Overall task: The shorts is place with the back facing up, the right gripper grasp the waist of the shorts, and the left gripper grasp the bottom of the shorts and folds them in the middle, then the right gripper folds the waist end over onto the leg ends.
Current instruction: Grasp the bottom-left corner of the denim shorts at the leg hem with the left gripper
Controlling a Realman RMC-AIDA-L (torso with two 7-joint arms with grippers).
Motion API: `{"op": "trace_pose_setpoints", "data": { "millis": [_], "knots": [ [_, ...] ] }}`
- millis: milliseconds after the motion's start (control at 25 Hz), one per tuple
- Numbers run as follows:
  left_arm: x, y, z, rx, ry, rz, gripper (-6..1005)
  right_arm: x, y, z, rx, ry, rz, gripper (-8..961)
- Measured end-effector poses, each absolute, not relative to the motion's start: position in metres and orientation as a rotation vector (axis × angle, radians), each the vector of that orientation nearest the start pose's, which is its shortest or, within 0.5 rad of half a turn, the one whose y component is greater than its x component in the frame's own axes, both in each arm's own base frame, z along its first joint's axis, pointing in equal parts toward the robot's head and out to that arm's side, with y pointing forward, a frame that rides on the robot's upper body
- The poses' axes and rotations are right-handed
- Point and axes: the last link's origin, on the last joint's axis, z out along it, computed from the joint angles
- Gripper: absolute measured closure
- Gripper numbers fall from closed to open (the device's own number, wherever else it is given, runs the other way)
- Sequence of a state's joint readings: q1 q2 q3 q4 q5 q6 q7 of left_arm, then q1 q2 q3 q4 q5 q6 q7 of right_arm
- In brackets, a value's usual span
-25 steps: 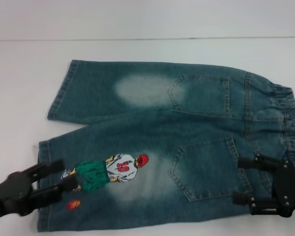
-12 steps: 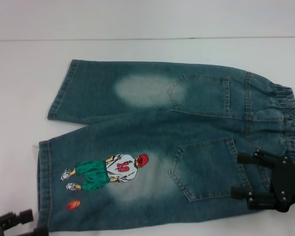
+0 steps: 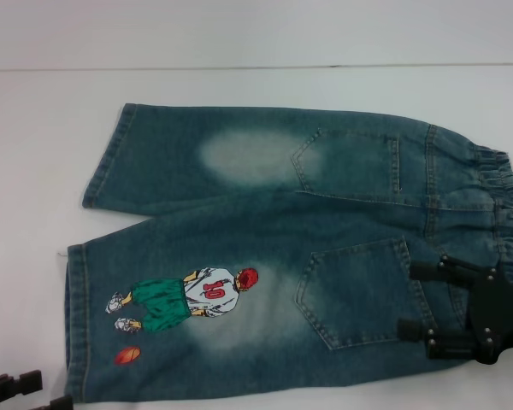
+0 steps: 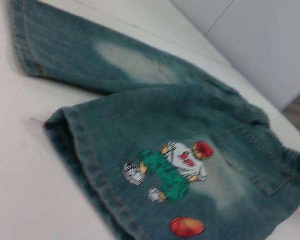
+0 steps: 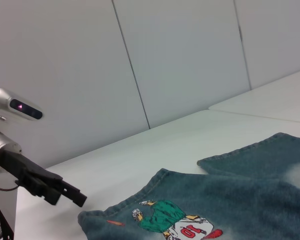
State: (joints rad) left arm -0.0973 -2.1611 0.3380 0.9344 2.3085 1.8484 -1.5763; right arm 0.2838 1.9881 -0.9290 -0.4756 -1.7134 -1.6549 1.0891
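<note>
Blue denim shorts (image 3: 265, 248) lie flat on the white table with the back pockets up, the elastic waist (image 3: 504, 205) at the right and the leg hems (image 3: 75, 316) at the left. A printed ball-player figure (image 3: 188, 299) marks the near leg. My right gripper (image 3: 408, 301) hovers open over the near back pocket beside the waist, holding nothing. My left gripper (image 3: 51, 389) sits at the near left corner, just off the near leg hem, open and empty. The right wrist view shows it (image 5: 72, 195) above the table beside that hem. The left wrist view shows the shorts (image 4: 155, 125) only.
The white table (image 3: 239, 85) extends behind and left of the shorts to a pale wall (image 3: 256, 30). The near leg reaches almost to the table's front edge.
My left gripper has pulled back from over the near leg hem to the near left corner, off the cloth. The right gripper has edged slightly farther away. The shorts have not moved.
</note>
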Motion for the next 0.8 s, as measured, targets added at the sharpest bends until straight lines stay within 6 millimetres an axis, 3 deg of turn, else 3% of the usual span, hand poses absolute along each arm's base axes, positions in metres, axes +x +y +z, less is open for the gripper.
{"op": "trace_pose_setpoints", "data": {
  "millis": [800],
  "knots": [
    [-0.357,0.174,0.018,-2.535,-1.360,-0.572,78,0.321,0.239,-0.004,-2.702,0.618,0.845,-2]
  ]
}}
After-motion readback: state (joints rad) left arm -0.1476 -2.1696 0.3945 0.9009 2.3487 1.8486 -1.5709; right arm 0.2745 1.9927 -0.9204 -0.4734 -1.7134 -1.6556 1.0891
